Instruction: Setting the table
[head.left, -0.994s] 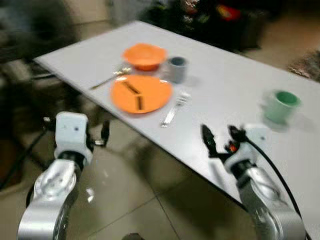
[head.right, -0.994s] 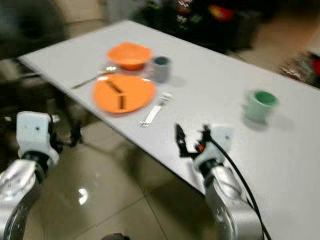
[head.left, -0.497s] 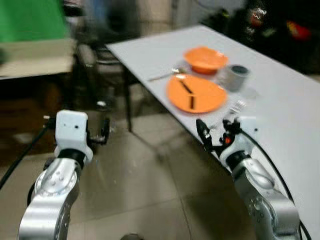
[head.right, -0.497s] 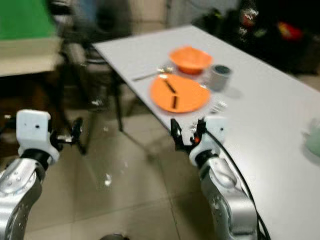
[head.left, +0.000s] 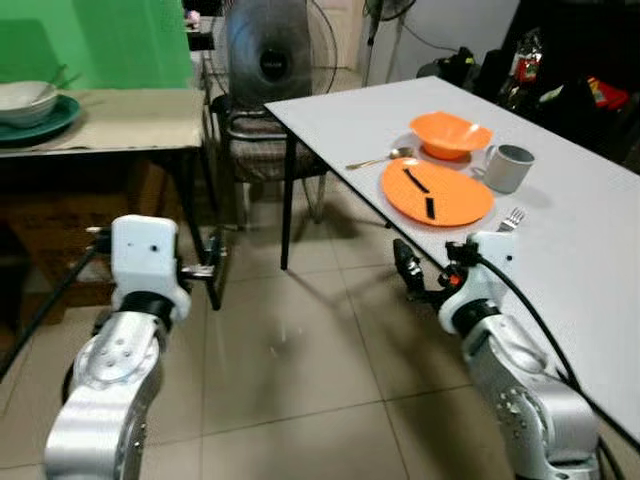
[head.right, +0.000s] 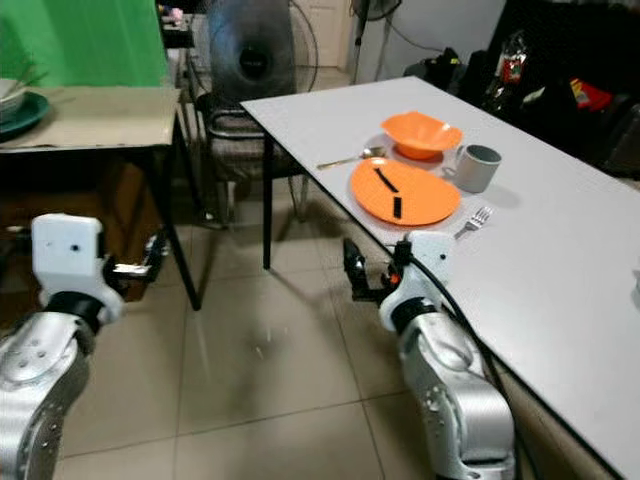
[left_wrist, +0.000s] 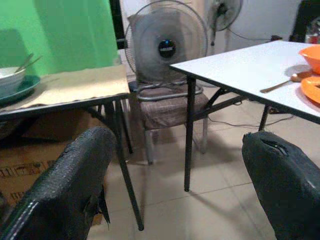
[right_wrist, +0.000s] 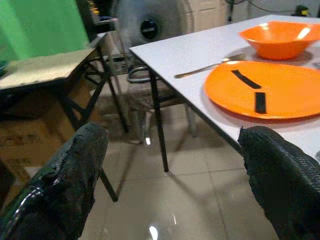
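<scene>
On the white table (head.left: 340, 105) at my right lies an orange plate (head.left: 437, 192) with two black strips on it. Behind it stands an orange bowl (head.left: 450, 134), with a grey cup (head.left: 508, 167) to its right. A spoon (head.left: 378, 159) lies left of the plate and a fork (head.left: 511, 217) right of it. My right gripper (head.left: 425, 275) is open and holds nothing; it hangs over the floor just off the table's near edge, below the plate. Low on the left, my left gripper (head.left: 213, 270) is likewise open and holds nothing.
To the left is a side table (head.left: 120, 120) with a tan cloth, carrying a white bowl on a green plate (head.left: 25, 100). A chair (head.left: 270, 150) and a standing fan (head.left: 265, 50) stand between the two tables. Tiled floor (head.left: 300, 350) lies ahead.
The whole view has swung to the left: the white table now sits at the right, and the side table, chair and fan have come into sight. Both grippers stay open.
</scene>
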